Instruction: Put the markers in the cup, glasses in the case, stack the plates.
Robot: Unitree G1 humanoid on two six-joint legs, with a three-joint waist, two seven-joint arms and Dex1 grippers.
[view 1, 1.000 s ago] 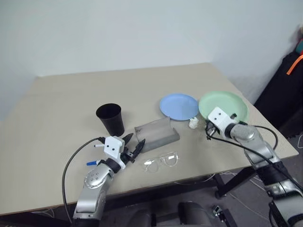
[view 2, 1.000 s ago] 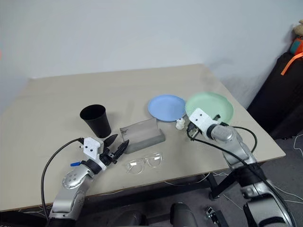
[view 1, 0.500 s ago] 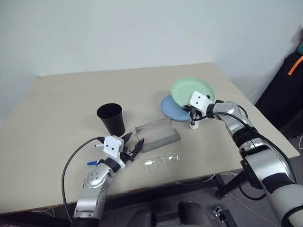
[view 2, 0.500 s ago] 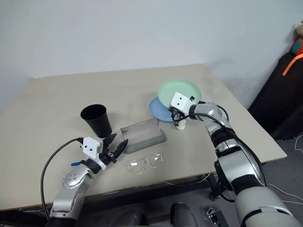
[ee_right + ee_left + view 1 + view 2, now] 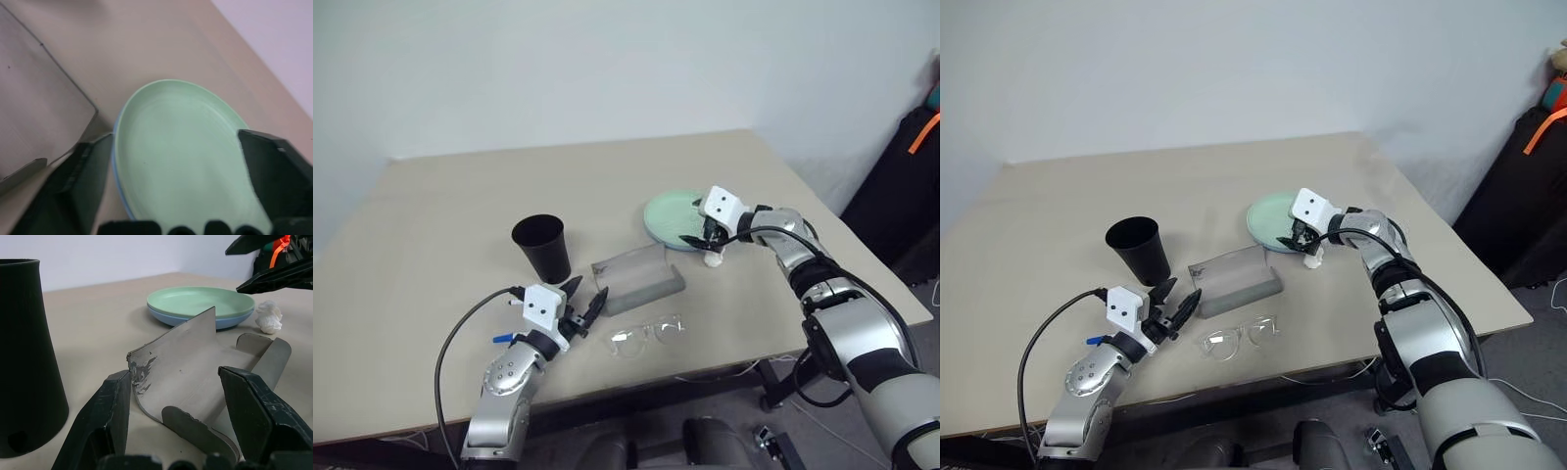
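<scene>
A: How are the plates placed?
B: The mint green plate [image 5: 677,213] is seen stacked on the light blue plate [image 5: 230,323], of which a thin rim alone is shown beneath it. Both are set on the worktop [image 5: 460,206], with a small white lump [image 5: 713,259] lying just beside them.

A: And the right hand?
B: The right hand [image 5: 698,231] is held over the near edge of the stacked plates, its fingers spread apart; nothing is gripped between them.

A: What is seen of the left hand?
B: The left hand [image 5: 584,303] is held low over the worktop near its front edge, with fingers spread and nothing pinched. It is pointed at the grey case [image 5: 636,277], which lies open just ahead of it.

A: Where are the other things?
B: The black cup [image 5: 542,247] is stood upright beside the case, on its left. The glasses [image 5: 646,334] are laid on the worktop in front of the case, outside it. A marker with a blue end [image 5: 505,337] is partly hidden behind the left arm. Whether a second marker lies there cannot be told.
</scene>
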